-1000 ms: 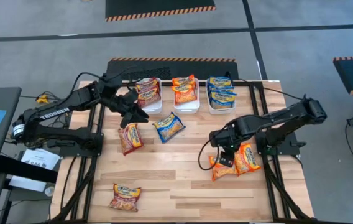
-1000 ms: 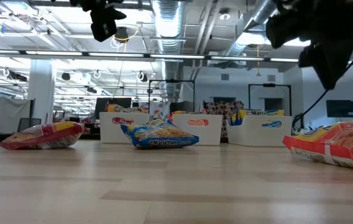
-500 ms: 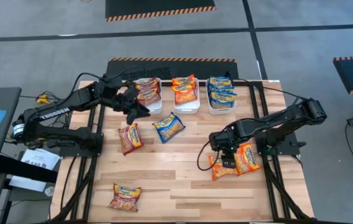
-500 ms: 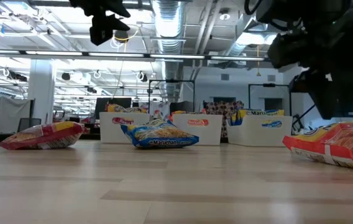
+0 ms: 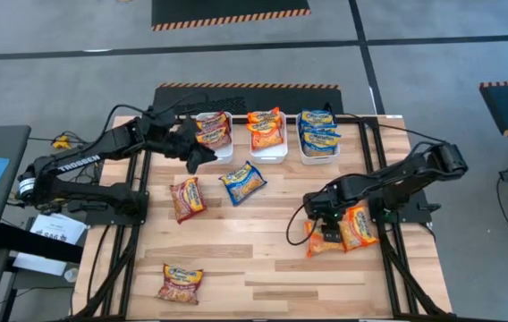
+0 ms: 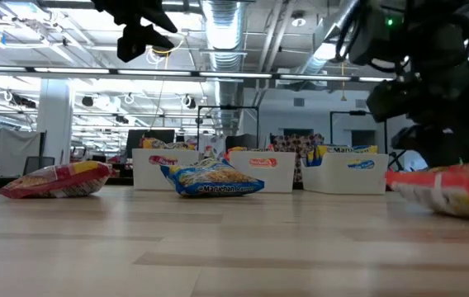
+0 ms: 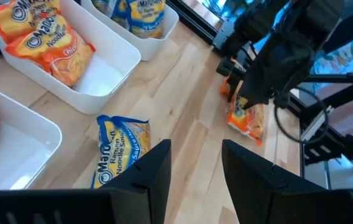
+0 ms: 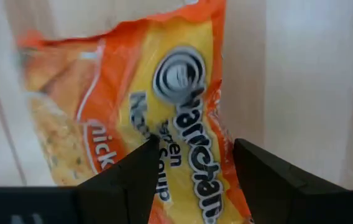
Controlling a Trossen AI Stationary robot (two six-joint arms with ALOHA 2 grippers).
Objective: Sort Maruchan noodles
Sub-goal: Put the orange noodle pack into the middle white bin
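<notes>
Maruchan packets lie flat on the wooden table: a maroon one (image 5: 187, 197), another maroon one (image 5: 181, 283) near the front edge, a blue one (image 5: 243, 182) and two orange ones (image 5: 357, 228) side by side. My right gripper (image 5: 325, 225) is open and low over the left orange packet (image 8: 183, 99). My left gripper (image 5: 205, 158) is open and empty. It hangs in the air by the left white bin (image 5: 221, 150), and its wrist view looks down on the blue packet (image 7: 120, 152). My right gripper comes from above, pointing down, onto the orange packet's printed upper face (image 8: 192, 134). One open finger (image 8: 139, 171) stands on each side of the logo. The packet lies flat on the table. The finger bodies hide the tips, so I cannot tell whether they touch.
Three white bins stand in a row at the far edge: the left one holds maroon packets, the middle one (image 5: 272, 154) orange, the right one (image 5: 318, 157) blue. Bare wood lies in the table's middle and near right. Black frame rails run along both sides.
My right gripper has sunk toward the orange packets and drifted slightly toward the near edge. In the low view that gripper now sits lower and a little farther right. My left gripper has moved a little toward the far edge, closer to the left bin.
</notes>
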